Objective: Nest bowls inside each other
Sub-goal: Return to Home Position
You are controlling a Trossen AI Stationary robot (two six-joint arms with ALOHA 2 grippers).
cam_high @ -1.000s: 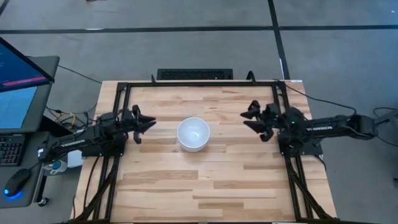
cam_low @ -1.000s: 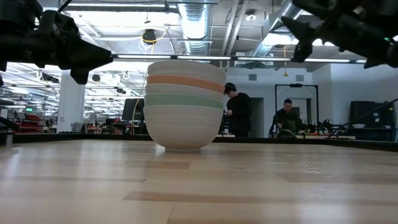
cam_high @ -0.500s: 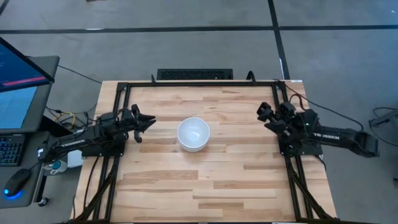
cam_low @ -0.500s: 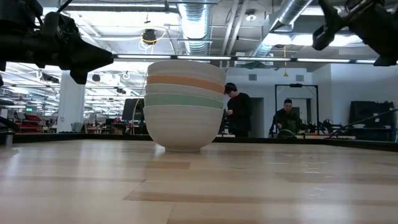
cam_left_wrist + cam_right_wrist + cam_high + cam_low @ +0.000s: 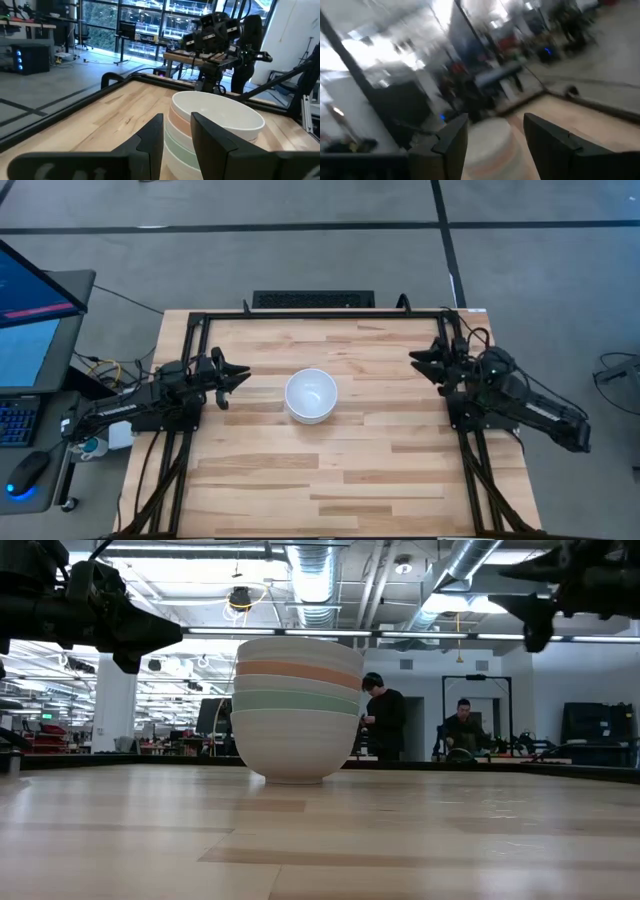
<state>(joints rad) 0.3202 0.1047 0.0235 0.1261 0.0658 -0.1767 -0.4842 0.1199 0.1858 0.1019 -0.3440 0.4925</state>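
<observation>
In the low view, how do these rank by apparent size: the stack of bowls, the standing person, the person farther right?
Stack of bowls
standing person
person farther right
The stack looks largest only because it is nearest.

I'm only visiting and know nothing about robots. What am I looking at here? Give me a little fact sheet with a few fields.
Bowls: five bowls nested in one stack, mid-table
Order from bottom: white, mint green, white, orange, white
Left hand: open, empty, left of the stack, not touching it
Right hand: open, empty, near the table's right edge
Table: light wood
Background: two people beyond the table
</observation>
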